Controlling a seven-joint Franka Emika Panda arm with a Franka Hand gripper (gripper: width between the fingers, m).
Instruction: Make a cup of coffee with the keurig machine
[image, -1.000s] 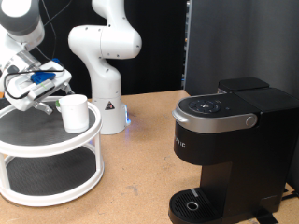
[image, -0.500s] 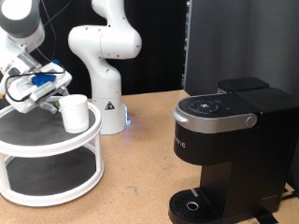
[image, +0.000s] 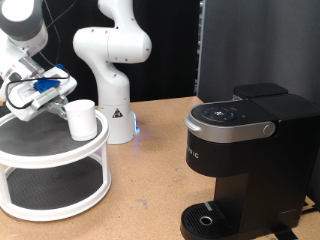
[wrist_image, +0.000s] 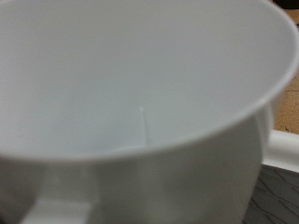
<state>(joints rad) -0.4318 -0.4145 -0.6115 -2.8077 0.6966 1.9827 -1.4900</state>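
- We've got a brown tabletop (image: 150, 160) with dark black panels behind it, and a white robot arm base (image: 112, 60) standing at the back of the exterior view.
- At the exterior view's left there's a round two-tier white stand (image: 55, 165) with dark mats on both shelves. We can't see anything on the lower shelf from here.
- The cup (image: 81, 119) is upright on the top shelf, near the stand's right edge. It's plain white with a handle.
- In the wrist view the cup (wrist_image: 140, 103) fills nearly the whole picture, rim wide open toward the camera. Inside looks bare white to us, nothing in it that we can make out.
- The gripper (image: 58, 100) sits just to the left of the cup, right up against it or very nearly so. Honestly we can't tell whether its fingers are spread or closed; they're a blur of blue and white from outside and don't show at the wrist.
- The keurig machine (image: 245, 160) is well apart at the exterior view's right, lid down, silver handle and button panel on top.
- Its drip tray (image: 207, 218) at the bottom has nothing standing on it.
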